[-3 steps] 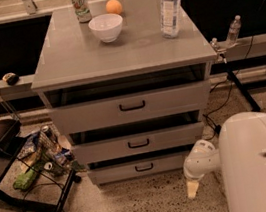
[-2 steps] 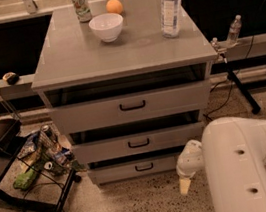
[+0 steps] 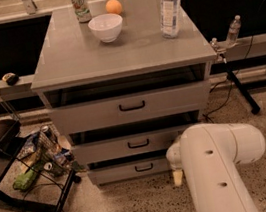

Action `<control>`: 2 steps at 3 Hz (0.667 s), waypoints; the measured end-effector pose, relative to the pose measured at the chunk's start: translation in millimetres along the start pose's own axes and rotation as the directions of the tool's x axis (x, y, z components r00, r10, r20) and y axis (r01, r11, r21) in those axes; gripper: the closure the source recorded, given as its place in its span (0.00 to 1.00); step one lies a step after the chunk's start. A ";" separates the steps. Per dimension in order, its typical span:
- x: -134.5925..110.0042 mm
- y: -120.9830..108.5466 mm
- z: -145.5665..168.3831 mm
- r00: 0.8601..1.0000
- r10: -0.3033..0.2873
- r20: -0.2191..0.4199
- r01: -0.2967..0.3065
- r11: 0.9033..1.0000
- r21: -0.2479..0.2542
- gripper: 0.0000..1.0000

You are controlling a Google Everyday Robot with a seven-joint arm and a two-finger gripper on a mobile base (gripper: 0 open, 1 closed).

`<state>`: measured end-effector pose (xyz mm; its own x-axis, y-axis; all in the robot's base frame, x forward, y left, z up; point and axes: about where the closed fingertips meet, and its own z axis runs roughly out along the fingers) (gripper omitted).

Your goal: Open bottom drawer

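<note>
The grey cabinet has three drawers with black bar handles. The bottom drawer (image 3: 133, 169), the slimmest front, is shut, with its small black handle (image 3: 144, 167) facing me. Above it are the medium-fronted drawer (image 3: 129, 145) and the tallest-fronted drawer (image 3: 128, 108). My white arm (image 3: 217, 170) reaches in from the lower right. The gripper (image 3: 177, 176) hangs at its left end, just right of the bottom drawer's handle and low near the floor.
On the cabinet top (image 3: 75, 62) stand a white bowl (image 3: 106, 27), an orange (image 3: 113, 6), a can (image 3: 80, 5) and a water bottle (image 3: 169, 5). A black stand with snack bags (image 3: 40, 156) sits at the left. Cables and a stand leg (image 3: 239, 87) lie at the right.
My arm has swung left and farther from the camera. The gripper has moved left toward the bottom drawer's front. The drawers have not moved.
</note>
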<state>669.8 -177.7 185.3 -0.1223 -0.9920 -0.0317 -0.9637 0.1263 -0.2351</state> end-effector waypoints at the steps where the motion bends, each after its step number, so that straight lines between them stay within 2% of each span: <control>1: -6.1 -6.2 19.5 0.999 -0.034 -0.042 0.033 0.999 -0.031 0.15; 2: 3.7 7.4 29.3 0.994 -0.035 -0.099 0.027 0.996 -0.082 0.39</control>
<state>669.1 -180.4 155.0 -0.1117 -0.9910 0.0732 -0.9828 0.0992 -0.1555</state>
